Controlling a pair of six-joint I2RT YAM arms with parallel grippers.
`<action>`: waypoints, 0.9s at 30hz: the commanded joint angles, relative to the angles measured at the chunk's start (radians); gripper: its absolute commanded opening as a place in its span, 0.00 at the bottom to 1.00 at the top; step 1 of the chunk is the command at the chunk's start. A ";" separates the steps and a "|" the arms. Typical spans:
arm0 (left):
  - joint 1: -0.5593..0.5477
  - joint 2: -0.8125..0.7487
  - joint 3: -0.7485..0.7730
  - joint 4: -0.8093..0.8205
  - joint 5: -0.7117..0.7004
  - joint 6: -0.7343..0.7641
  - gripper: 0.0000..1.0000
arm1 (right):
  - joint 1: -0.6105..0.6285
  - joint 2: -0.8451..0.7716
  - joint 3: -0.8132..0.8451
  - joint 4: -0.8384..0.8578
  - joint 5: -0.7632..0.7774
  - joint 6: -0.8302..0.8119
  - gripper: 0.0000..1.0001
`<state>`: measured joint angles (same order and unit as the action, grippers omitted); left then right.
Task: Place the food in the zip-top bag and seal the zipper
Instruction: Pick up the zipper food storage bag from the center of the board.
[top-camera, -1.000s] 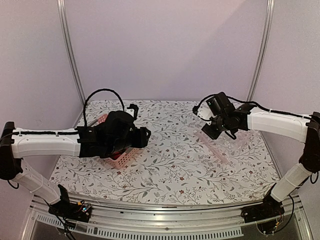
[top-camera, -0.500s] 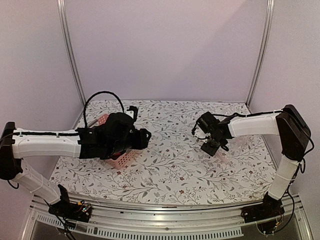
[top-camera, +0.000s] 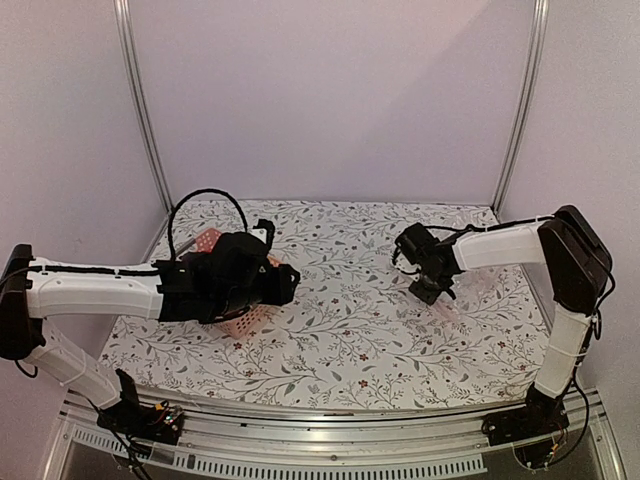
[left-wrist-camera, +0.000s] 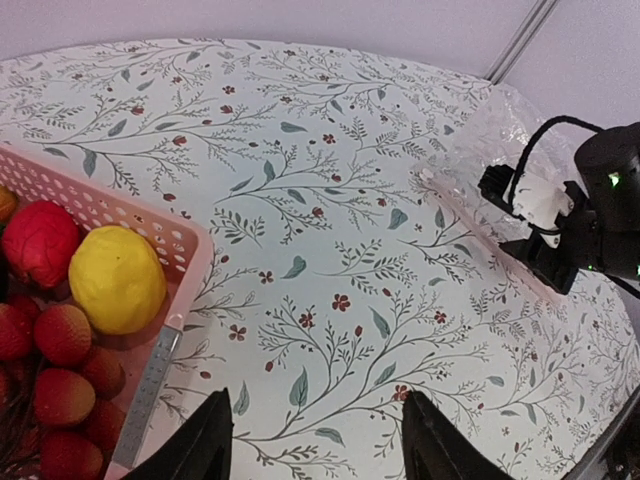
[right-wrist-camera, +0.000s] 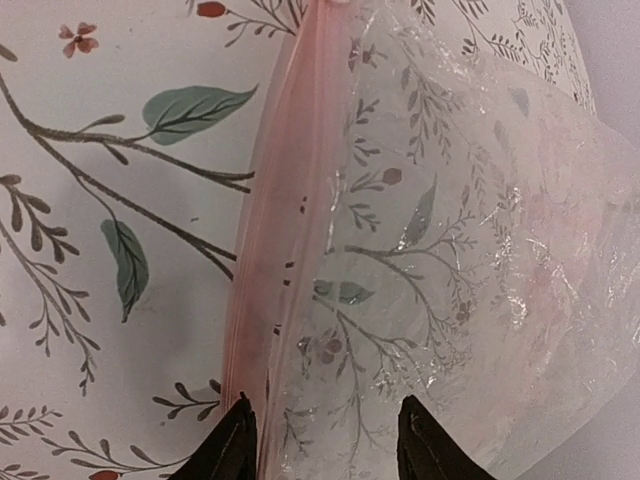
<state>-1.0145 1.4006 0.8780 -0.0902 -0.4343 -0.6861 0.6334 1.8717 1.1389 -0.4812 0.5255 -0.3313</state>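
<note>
The food lies in the pink basket (left-wrist-camera: 130, 215): a yellow piece (left-wrist-camera: 115, 278), a red piece (left-wrist-camera: 40, 240) and a bunch of red balls (left-wrist-camera: 60, 400). My left gripper (left-wrist-camera: 320, 452) is open and empty, just right of the basket's corner above bare cloth; it also shows in the top view (top-camera: 284, 278). The clear zip-top bag (right-wrist-camera: 460, 250) lies flat at the right (top-camera: 485, 280). Its pinkish zipper (right-wrist-camera: 262, 280) runs along the mouth edge. My right gripper (right-wrist-camera: 325, 445) is open, low over the bag, with the zipper beside its left finger (right-wrist-camera: 232, 445).
The table has a floral cloth (top-camera: 350, 330). The basket (top-camera: 250, 318) sits at the left, mostly under my left arm. The right arm (left-wrist-camera: 590, 230) shows in the left wrist view over the bag's mouth. Metal posts stand at the back corners.
My right arm has come down from a raised pose to the bag's mouth edge. My left arm has stayed nearly still over the basket.
</note>
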 joint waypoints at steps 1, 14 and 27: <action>-0.014 -0.007 -0.008 0.016 -0.005 -0.002 0.57 | -0.024 0.017 -0.005 0.062 0.055 -0.006 0.46; -0.018 -0.006 -0.003 0.026 0.003 -0.007 0.57 | -0.056 0.082 -0.131 0.419 0.290 -0.201 0.44; -0.017 -0.015 -0.018 0.042 -0.007 -0.010 0.57 | -0.123 -0.160 0.056 0.159 -0.130 -0.085 0.00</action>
<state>-1.0161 1.4002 0.8764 -0.0780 -0.4347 -0.6872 0.5041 1.8545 1.0927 -0.1818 0.6487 -0.5339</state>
